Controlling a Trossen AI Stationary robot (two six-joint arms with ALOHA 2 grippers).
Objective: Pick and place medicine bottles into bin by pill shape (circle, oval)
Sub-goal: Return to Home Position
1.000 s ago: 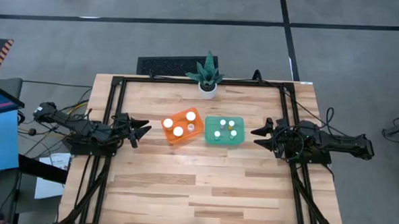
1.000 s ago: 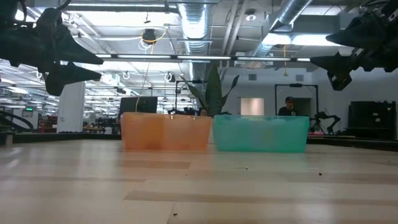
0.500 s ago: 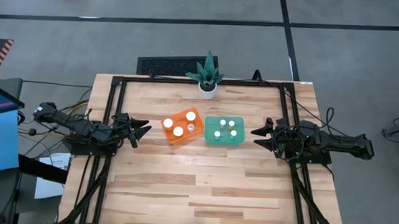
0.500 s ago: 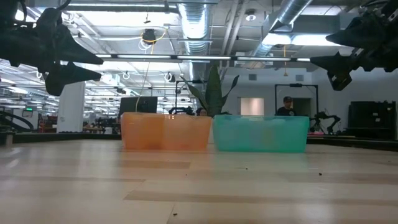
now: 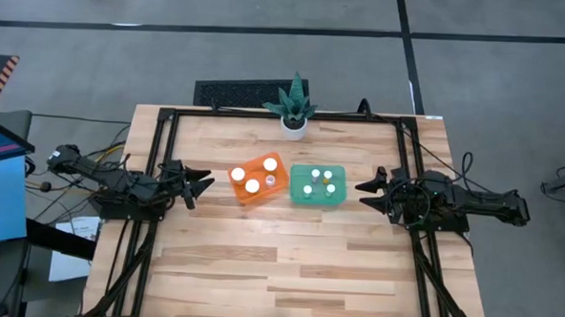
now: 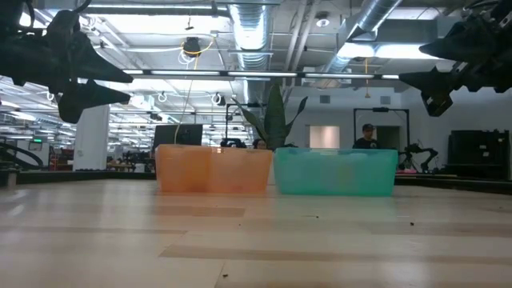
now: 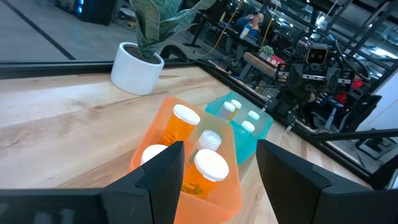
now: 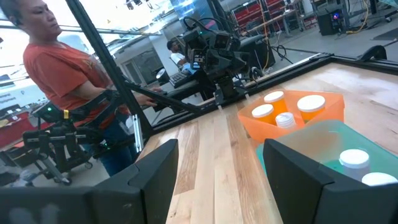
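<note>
While I watch, the left claw [image 5: 203, 183] and right claw [image 5: 365, 187] hover at the table's [image 5: 259, 263] left and right edges, both partly open and empty. Every bottle [image 5: 254, 186] sits in the orange bin [image 5: 270, 192] or the green bin [image 5: 319, 200], mid-table.

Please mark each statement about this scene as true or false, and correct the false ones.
1. Both the orange bin and the teal bin hold white-capped bottles. True.
2. The left gripper holds a bottle. False: it is open and empty, beside the orange bin.
3. The plant pot stands inside the teal bin. False: it stands on the table behind the bins.
4. The right gripper is open and empty. True.
</note>
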